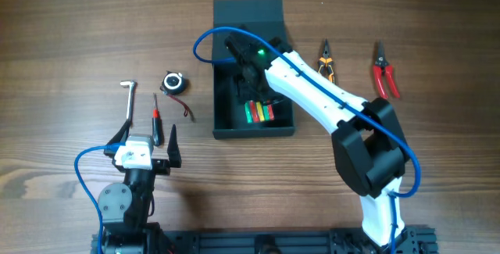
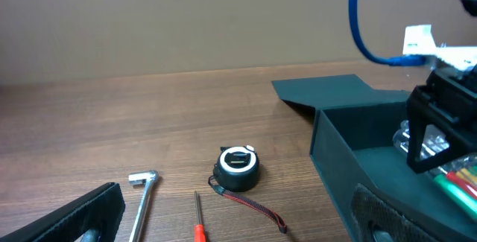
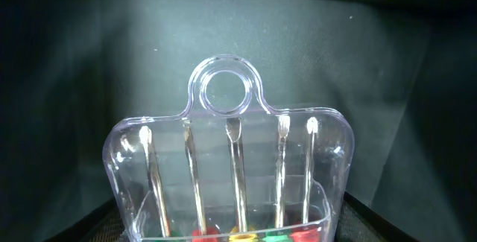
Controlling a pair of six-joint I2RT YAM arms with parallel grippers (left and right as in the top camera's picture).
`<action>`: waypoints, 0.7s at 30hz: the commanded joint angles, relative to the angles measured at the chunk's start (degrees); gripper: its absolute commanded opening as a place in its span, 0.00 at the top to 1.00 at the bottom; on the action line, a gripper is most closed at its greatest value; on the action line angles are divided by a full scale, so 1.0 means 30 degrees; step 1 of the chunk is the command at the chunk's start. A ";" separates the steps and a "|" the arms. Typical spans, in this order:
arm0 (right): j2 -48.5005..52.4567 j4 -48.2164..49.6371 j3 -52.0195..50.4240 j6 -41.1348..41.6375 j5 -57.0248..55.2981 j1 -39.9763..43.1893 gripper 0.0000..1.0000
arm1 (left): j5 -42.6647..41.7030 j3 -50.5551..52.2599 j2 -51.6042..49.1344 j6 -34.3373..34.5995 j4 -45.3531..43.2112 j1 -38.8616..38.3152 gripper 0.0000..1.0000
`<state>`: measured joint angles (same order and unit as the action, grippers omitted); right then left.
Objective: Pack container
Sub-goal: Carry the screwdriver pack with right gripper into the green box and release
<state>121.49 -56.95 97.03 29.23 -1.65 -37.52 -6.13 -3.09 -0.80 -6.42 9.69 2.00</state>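
The dark teal container (image 1: 223, 121) stands mid-table with its flap lid (image 1: 247, 16) open at the back. It also shows in the left wrist view (image 2: 339, 141). My right gripper (image 1: 251, 82) reaches down inside it. In the right wrist view the right gripper (image 3: 235, 231) is shut on a clear plastic screwdriver case (image 3: 231, 160) with several coloured-handled drivers. The coloured handles show in the overhead view (image 1: 260, 112). My left gripper (image 1: 160, 141) is open and empty, well up over the table left of the container. Its fingers are well above a red screwdriver (image 2: 198, 223).
Left of the container lie an L-shaped socket wrench (image 1: 127, 101), the red screwdriver (image 1: 155, 117) and a black tape measure (image 1: 174, 82) with a strap. On the right lie orange-handled pliers (image 1: 326, 59) and red-handled cutters (image 1: 384, 70).
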 commanded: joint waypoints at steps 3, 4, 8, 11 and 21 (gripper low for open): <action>0.0342 -0.0168 -0.0073 0.1049 -0.1996 0.0051 0.66 | -0.0364 0.0073 0.0124 -0.0291 -0.0007 0.0102 0.00; 0.0342 -0.0255 -0.0073 0.1290 -0.2382 0.0051 0.65 | -0.0364 0.0073 0.0124 -0.0291 -0.0007 0.0109 0.00; 0.0342 -0.0699 -0.0073 0.1311 -0.2535 0.0612 0.65 | -0.0364 0.0073 0.0124 -0.0291 -0.0007 0.0109 0.00; 0.0342 -0.0743 -0.0073 0.1304 -0.2535 0.1027 0.65 | -0.0364 0.0073 0.0124 -0.0291 -0.0007 0.0102 0.00; 0.0342 -0.0328 -0.0073 0.1253 -0.2514 0.1122 0.26 | -0.0364 0.0073 0.0124 -0.0291 -0.0007 0.0102 0.00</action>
<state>121.82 -58.22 96.97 31.97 -7.99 -34.17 -6.13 -3.09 -0.80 -6.42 9.69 2.00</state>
